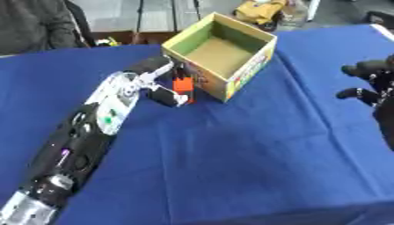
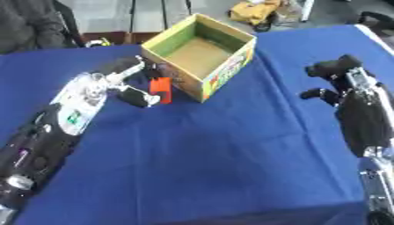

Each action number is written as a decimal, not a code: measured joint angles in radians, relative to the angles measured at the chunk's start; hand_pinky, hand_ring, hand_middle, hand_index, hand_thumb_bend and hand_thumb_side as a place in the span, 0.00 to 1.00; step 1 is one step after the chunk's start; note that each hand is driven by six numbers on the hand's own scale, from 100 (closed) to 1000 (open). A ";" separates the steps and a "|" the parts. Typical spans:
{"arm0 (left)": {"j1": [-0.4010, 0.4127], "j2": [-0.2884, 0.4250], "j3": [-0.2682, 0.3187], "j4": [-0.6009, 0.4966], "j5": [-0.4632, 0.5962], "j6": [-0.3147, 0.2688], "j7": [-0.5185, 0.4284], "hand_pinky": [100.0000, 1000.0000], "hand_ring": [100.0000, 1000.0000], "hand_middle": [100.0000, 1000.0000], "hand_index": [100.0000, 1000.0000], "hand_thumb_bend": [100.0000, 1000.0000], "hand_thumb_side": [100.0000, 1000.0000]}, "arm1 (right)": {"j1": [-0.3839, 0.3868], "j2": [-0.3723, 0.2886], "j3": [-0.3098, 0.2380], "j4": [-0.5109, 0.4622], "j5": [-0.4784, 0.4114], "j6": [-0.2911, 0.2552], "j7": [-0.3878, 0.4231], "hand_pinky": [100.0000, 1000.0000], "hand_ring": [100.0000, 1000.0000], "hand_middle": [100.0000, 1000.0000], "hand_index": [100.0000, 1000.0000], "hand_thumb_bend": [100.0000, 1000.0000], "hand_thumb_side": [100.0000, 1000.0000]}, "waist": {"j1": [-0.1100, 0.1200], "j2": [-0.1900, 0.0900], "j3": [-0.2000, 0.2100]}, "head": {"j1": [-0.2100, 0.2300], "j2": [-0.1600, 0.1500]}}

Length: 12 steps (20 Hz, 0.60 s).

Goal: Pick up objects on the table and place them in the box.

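An open cardboard box [image 1: 246,70] with a green inner rim stands at the far middle of the blue table [image 1: 231,154]; its inside looks bare. A small orange object [image 1: 182,85] sits just left of the box's near corner, between the open fingers and thumb of my left hand [image 1: 158,81], not gripped. My left arm stretches in from the lower left. My right hand [image 2: 338,77] hovers at the right side of the table, fingers curled, holding nothing, well apart from the box.
A person in dark clothing [image 1: 34,24] sits at the far left behind the table. Yellow items [image 1: 261,9] lie on the floor beyond the box. The table's near edge runs along the bottom.
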 measured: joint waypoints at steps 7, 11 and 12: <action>-0.027 -0.029 0.032 0.086 -0.105 -0.017 0.031 0.63 0.68 0.62 0.75 0.57 0.15 | 0.000 0.004 0.006 0.000 -0.002 0.001 0.005 0.51 0.82 0.55 0.63 0.00 0.69 | -0.004 0.000 -0.009 | 0.007 0.000; -0.046 -0.055 0.048 0.137 -0.153 -0.018 0.063 0.64 0.69 0.62 0.75 0.57 0.14 | 0.000 0.005 0.006 0.000 -0.003 0.000 0.007 0.51 0.82 0.55 0.63 0.00 0.69 | -0.007 0.000 -0.012 | 0.011 0.000; -0.052 -0.061 0.053 0.148 -0.166 -0.017 0.073 0.64 0.69 0.62 0.75 0.58 0.14 | 0.000 0.005 0.006 0.000 -0.003 0.000 0.007 0.51 0.82 0.55 0.63 0.00 0.69 | -0.007 0.000 -0.012 | 0.013 0.000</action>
